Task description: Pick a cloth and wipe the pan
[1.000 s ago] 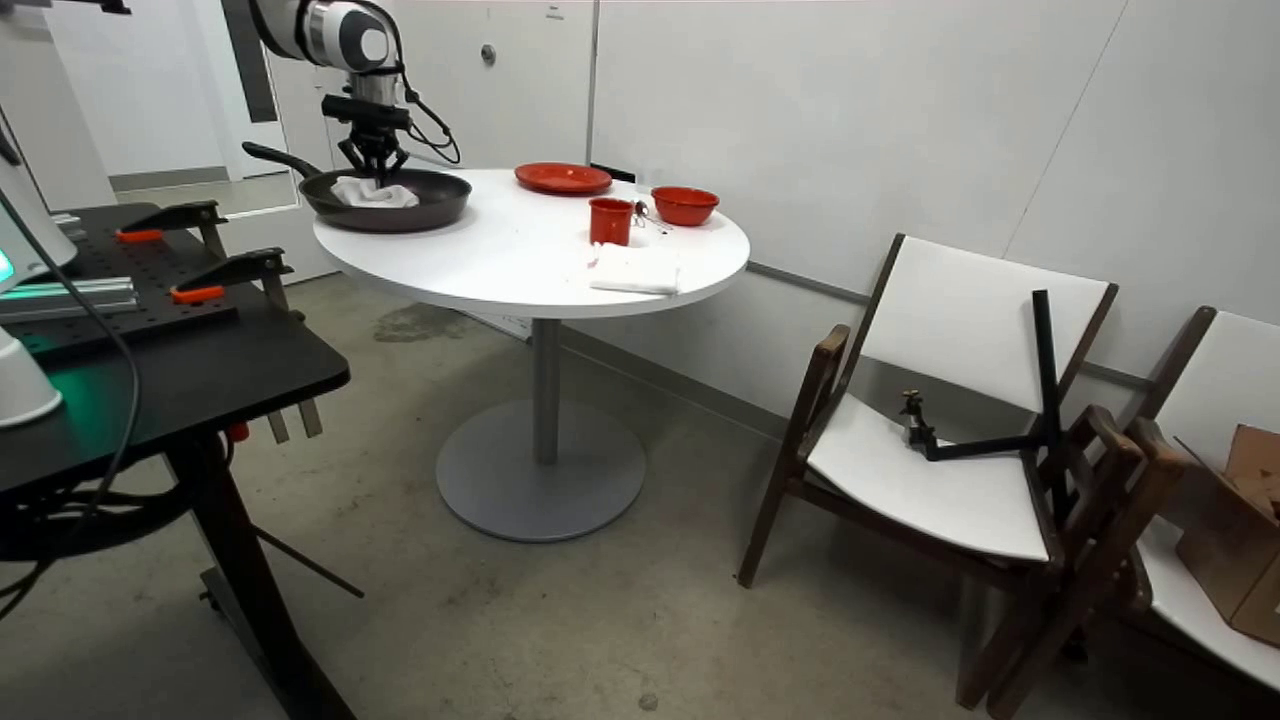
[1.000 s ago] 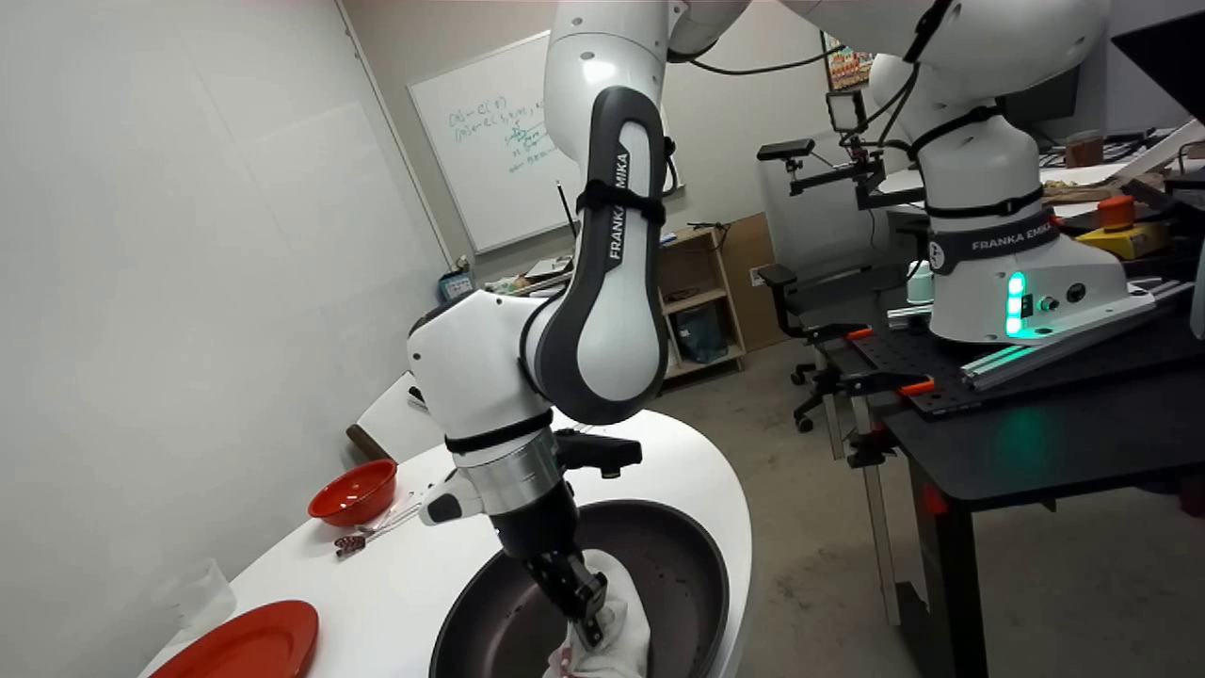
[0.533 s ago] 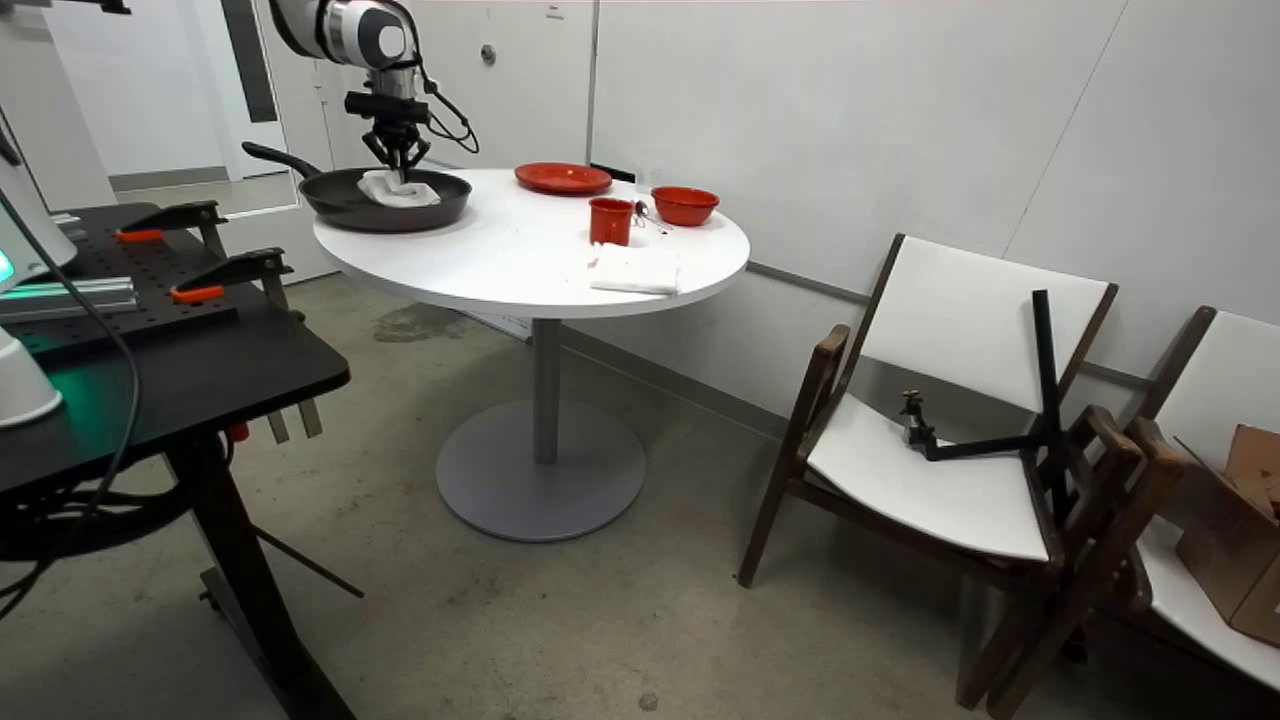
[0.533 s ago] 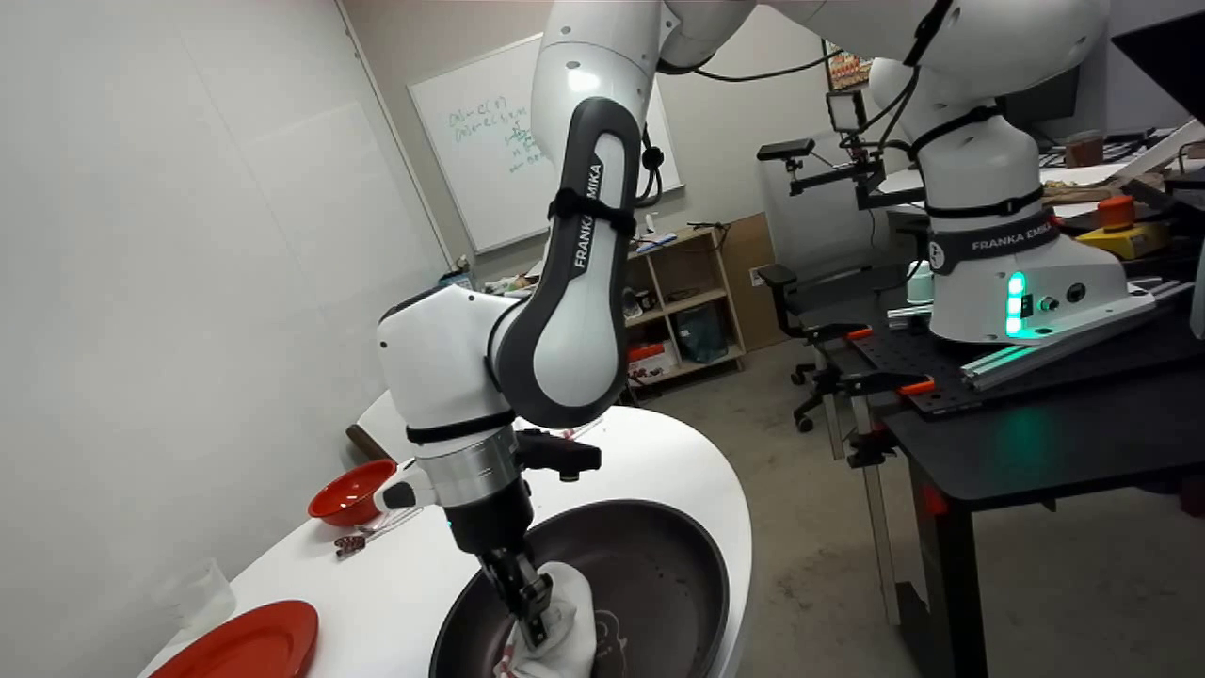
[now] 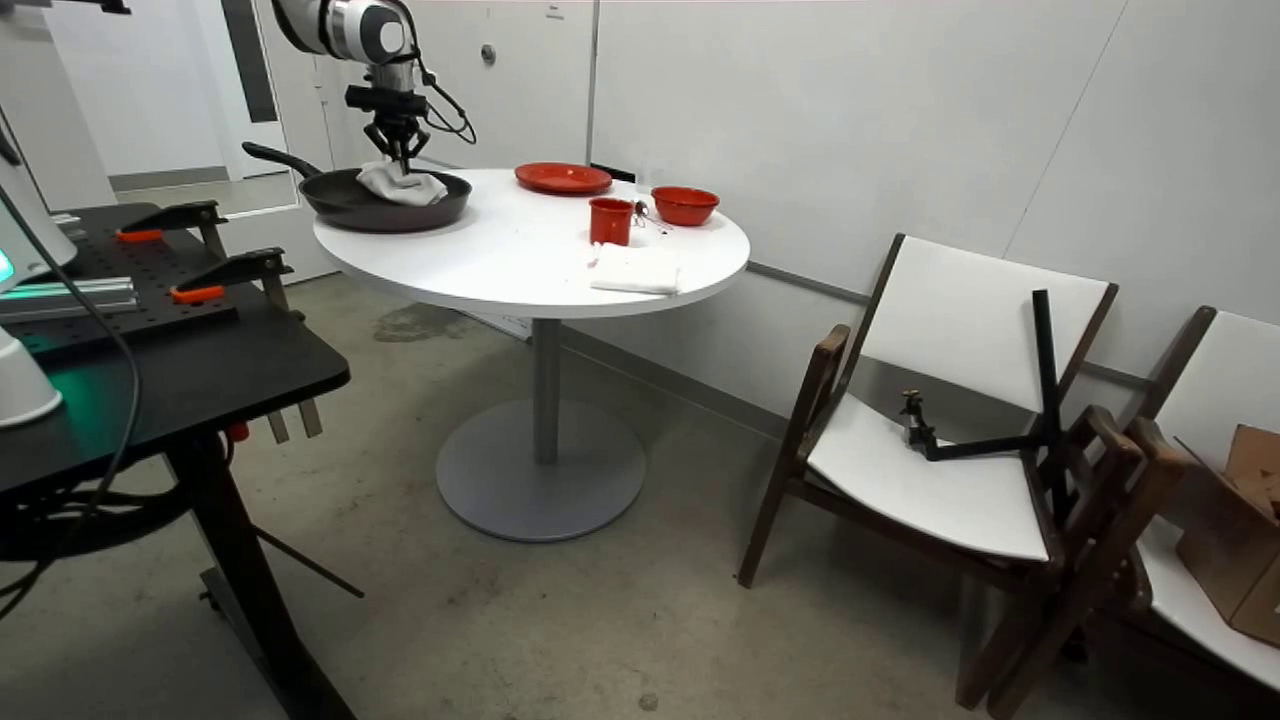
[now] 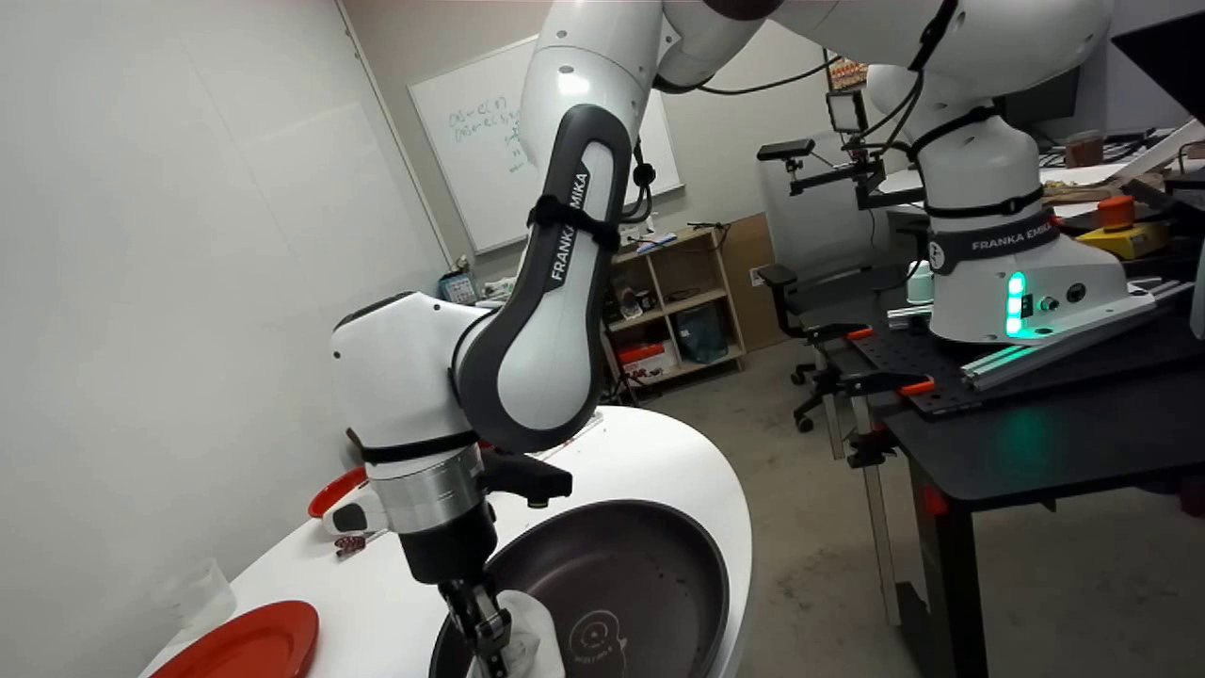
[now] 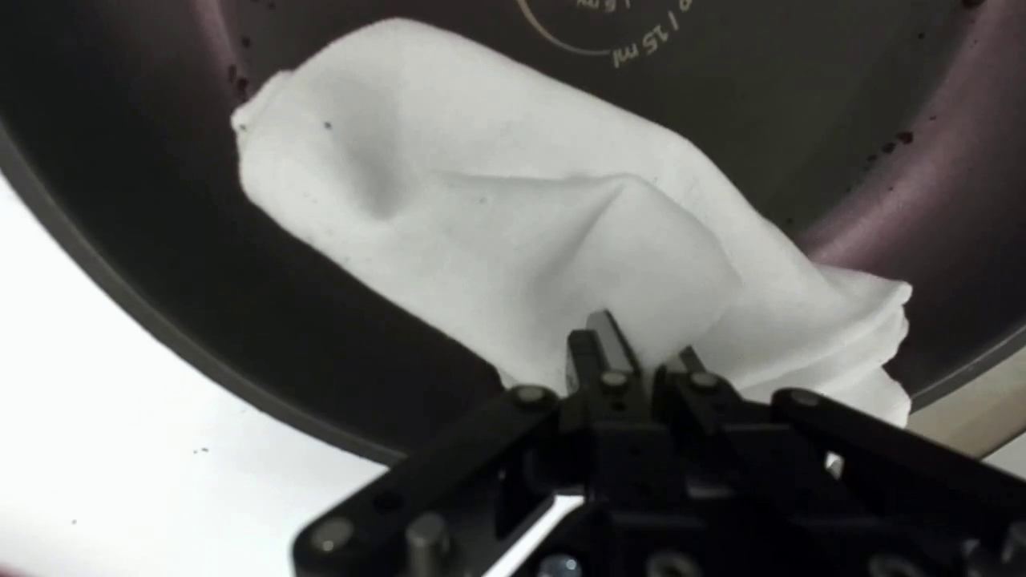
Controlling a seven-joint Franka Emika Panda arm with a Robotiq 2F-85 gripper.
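My gripper (image 5: 404,163) is shut on a crumpled white cloth (image 5: 408,188) inside the dark pan (image 5: 375,220) on the round white table. The same gripper (image 6: 491,650) and cloth (image 6: 537,640) show at the near left part of the pan (image 6: 650,556) in an exterior view. In the wrist view the fingertips (image 7: 648,353) pinch the cloth (image 7: 481,144) close to the pan's rim. The cloth spreads over the pan (image 7: 769,120), with its bunched end near the side wall. A few dark specks show on the pan's surface. The cloth's part between the fingers is mostly hidden.
The pan's handle (image 5: 280,158) sticks out over the table edge. A red plate (image 5: 563,178), red cup (image 5: 610,221), red bowl (image 5: 685,206) and a folded white cloth (image 5: 635,270) lie on the table. A clear container (image 6: 198,598) stands beside the plate.
My gripper has moved with the cloth across the pan, rightward in one exterior view and leftward and down in the other, and slightly up lately. The pan's printed mark is uncovered.
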